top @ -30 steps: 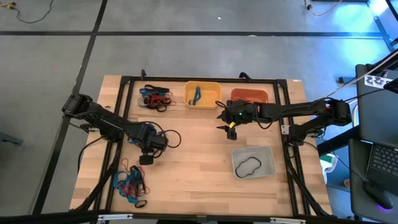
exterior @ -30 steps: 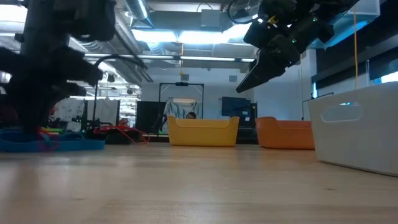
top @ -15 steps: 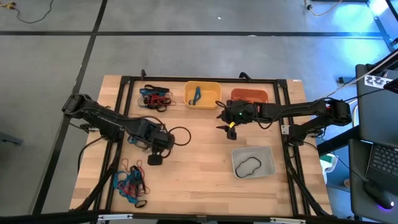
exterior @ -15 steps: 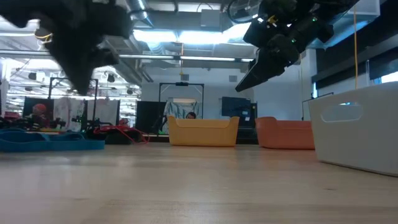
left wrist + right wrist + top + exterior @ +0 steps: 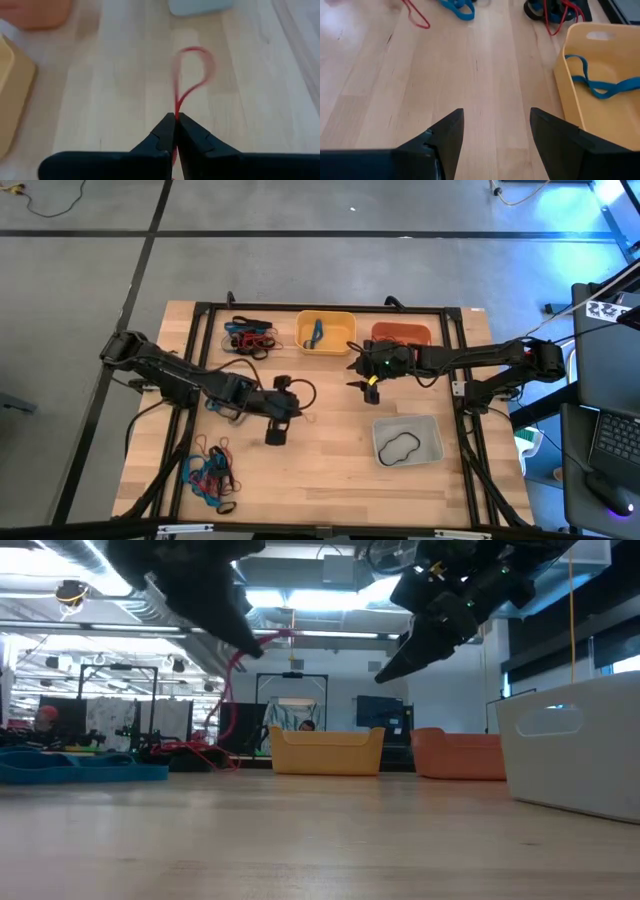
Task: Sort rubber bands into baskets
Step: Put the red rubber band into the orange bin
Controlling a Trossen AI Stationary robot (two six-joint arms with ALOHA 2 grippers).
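Note:
My left gripper point(image 5: 176, 117) is shut on a red rubber band point(image 5: 192, 70) above the table's middle left, also seen in the high view point(image 5: 276, 432) and the low view point(image 5: 240, 635). My right gripper point(image 5: 495, 130) hangs open and empty in front of the yellow basket point(image 5: 326, 332) and the orange basket point(image 5: 402, 335). A blue band point(image 5: 314, 333) lies in the yellow basket. The pale grey basket point(image 5: 407, 440) at the near right holds a black band point(image 5: 400, 447). Loose rubber bands lie in a near-left pile point(image 5: 210, 475) and a far-left pile point(image 5: 248, 337). My left gripper pinches the red band at one end of its loop point(image 5: 176, 107) between its two fingertips. The fingers slant down toward the table's right side. The band is lifted clear of the table, and its loop point(image 5: 232, 675) hangs slack below the fingers.
Bare wood point(image 5: 320, 460) lies between my left gripper and the grey basket. A black frame point(image 5: 200, 340) runs around the tabletop. Black cables point(image 5: 300, 392) loop beside the left arm.
My left gripper has risen from the table's middle left and gone toward the table's right edge. It has tipped from pointing down to a forward slant. The red band has come up with it, clear of the table.

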